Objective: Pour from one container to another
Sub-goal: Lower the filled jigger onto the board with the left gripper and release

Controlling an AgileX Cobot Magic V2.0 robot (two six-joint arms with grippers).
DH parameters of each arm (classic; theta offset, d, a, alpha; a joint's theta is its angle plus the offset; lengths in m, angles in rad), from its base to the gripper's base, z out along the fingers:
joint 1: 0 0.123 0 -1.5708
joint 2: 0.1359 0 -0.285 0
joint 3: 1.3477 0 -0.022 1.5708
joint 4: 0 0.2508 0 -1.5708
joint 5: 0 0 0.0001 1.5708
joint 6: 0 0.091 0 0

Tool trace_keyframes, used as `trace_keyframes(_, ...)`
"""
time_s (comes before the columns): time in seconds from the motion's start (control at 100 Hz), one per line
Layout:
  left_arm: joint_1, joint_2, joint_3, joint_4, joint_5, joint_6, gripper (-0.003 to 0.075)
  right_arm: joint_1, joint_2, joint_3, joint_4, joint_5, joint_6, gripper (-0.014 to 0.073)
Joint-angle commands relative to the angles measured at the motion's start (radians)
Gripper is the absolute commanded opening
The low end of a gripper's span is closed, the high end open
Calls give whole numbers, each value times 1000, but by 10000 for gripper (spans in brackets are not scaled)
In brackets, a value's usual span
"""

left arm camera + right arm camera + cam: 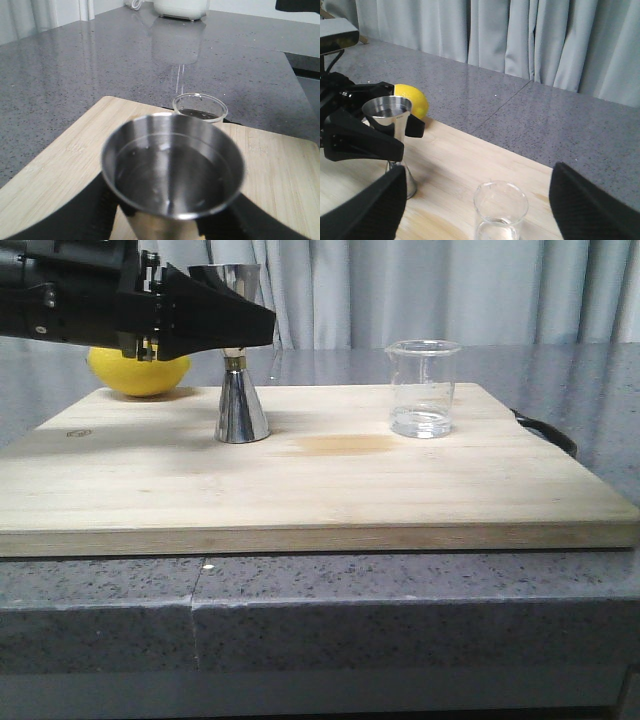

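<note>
Front view: left gripper half open around upright jigger mid-board, beaker well apart; right gripper spread wide.

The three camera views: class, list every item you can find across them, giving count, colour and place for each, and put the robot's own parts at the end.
Cutting board: one, pale wood, lying on the counter.
Counter: one, grey speckled stone, under the board.
Jigger: one, shiny steel with a gold waist band, upright on the board's left half, between the left gripper's fingers.
Beaker: one, clear glass, a little clear liquid at the bottom, upright on the board's right half.
Lemon: one, yellow, back left of the board, behind the left arm.
Curtain: grey, behind the counter.
White object: one, far end of the counter, unclear.
Left gripper: black, around the jigger's upper cup.
Right gripper: black, open, above the beaker.
</note>
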State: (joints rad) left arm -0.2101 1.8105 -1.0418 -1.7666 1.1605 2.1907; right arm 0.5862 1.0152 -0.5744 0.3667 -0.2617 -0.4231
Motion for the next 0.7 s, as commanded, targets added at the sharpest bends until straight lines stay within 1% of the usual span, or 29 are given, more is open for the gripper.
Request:
trace_keyframes(0.0,-11,-35,-26,-69,118,2,407,-10,-22,-30,-17,-63,-11,531)
trace_keyframes(0.1,-11,-35,-26,-62,117,0,487,-41,-22,-59,-17,9,-11,531)
trace_keyframes(0.13,-11,-37,-26,-56,113,-3,515,-57,-22,-76,-17,59,-11,531)
trace_keyframes(0.2,-8,-43,-26,-35,99,-26,551,-87,-22,-119,-17,177,-11,531)
trace_keyframes(0.34,9,-77,-26,38,51,-101,556,-159,-22,-221,-17,440,-11,531)
trace_keyframes(0.45,27,-129,-26,120,-16,-183,556,-226,-22,-302,-23,636,-11,531)
trace_keyframes(0.6,47,-227,-26,284,-115,-309,556,-329,-22,-405,-34,911,-9,529)
trace_keyframes(0.69,51,-305,-26,420,-184,-449,556,-396,-22,-460,-39,1045,23,529)
